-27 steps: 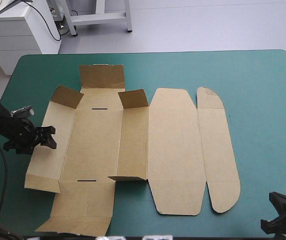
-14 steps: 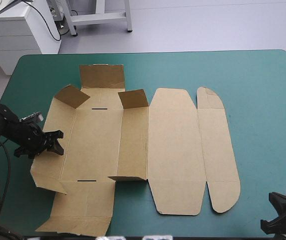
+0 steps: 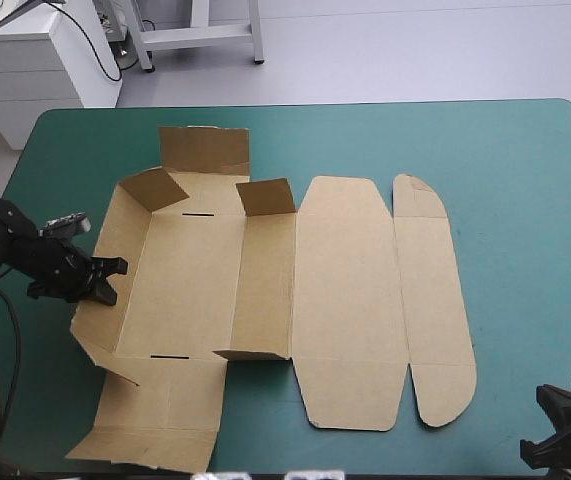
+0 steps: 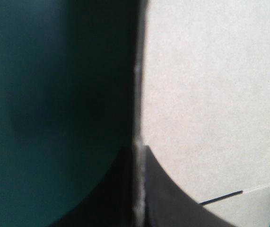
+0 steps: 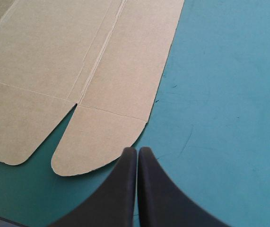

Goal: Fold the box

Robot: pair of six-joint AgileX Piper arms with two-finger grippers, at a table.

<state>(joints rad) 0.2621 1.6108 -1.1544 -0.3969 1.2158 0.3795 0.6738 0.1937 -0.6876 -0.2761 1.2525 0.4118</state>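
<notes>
A flat-cut brown box (image 3: 265, 290) lies on a table with a teal-green cover (image 3: 525, 200). The box occupies the left and middle of the table, and its long side runs from the far edge towards the near edge.

Most of the board lies flat. On its right side a broad lid panel (image 3: 350, 300) lies next to a narrow strip with rounded ends (image 3: 435, 300).

The left wall (image 3: 115, 270) is lifted off the cover and leans at an angle. Small corner flaps (image 3: 265, 196) stand up at the far end. Two thin dark slits (image 3: 198, 215) mark the base panel.

The left gripper (image 3: 103, 281) reaches in from the table's left edge and is at the raised left wall. In the left wrist view, the left gripper (image 4: 138, 150) has its black fingers (image 4: 172, 198) almost together. The thin edge of the box (image 4: 210, 85) is clamped between them. The pale board is on one side of the fingers and the teal-green cover (image 4: 54, 94) on the other.

The right gripper (image 3: 563, 440) sits at the table's near right corner, well apart from the box in the high view. In its own view, the right gripper (image 5: 137, 150) has its fingers pressed together into one pointed arch and holds nothing. The rounded end of the box (image 5: 97, 137) lies just ahead of the tips, with bare teal-green cover (image 5: 220, 94) beside it.
</notes>
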